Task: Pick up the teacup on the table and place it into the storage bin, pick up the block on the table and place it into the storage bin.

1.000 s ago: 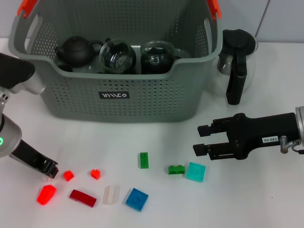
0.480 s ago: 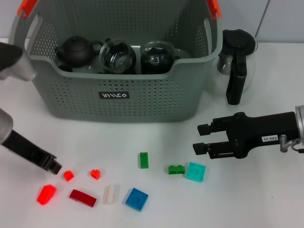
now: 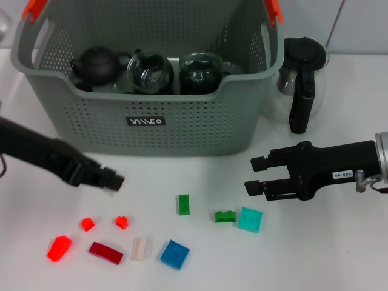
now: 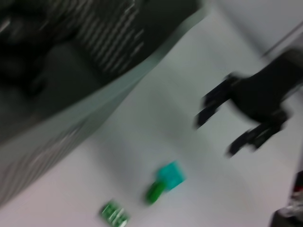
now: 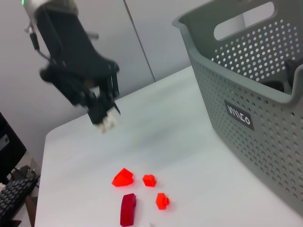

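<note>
White table (image 3: pixel 339 254) all round; left gripper (image 3: pixel 113 181) has swung up from the red blocks (image 3: pixel 88 224) toward the bin (image 3: pixel 145 121), seemingly clamped on a pale block. Right gripper (image 3: pixel 256 176) waits, jaws apart.

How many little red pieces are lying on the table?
4, all near the table's front-left corner: two small red studs side by side, a bright red wedge nearer the edge, and a dark red bar beside it.

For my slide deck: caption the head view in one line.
Left gripper hovers before the storage bin holding teaware; open right gripper waits above scattered blocks on the table.
</note>
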